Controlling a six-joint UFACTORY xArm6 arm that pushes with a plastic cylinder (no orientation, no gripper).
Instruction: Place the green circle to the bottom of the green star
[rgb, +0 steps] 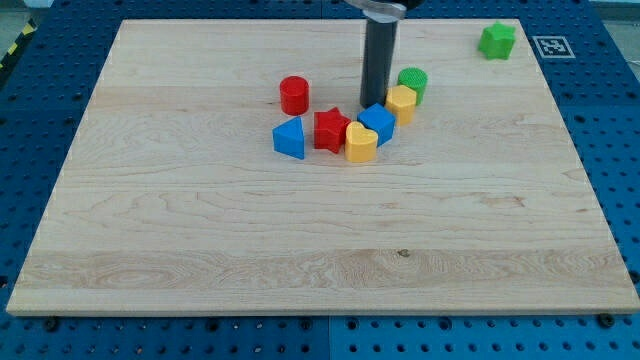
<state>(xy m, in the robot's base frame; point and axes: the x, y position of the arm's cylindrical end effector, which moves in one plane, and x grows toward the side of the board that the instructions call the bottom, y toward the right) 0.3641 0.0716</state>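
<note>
Wooden and pale, the counter (200, 260) sits on a blue pegboard base (40, 100). No pincer shows; the arm ends in a dark rod, and my tip (374, 105) stands at the cluster's upper edge, just above the blue cube (377, 123) and just to the view's left of the green circle (412, 82). A yellow block (401, 102) touches the green circle from below. Further out lie a second yellow block (361, 142), the red star (331, 131), a blue triangular block (289, 138) and the red cylinder (294, 95). Well apart, the green star (497, 40) rests near the view's top right corner, beside a black-and-white marker (552, 46).
</note>
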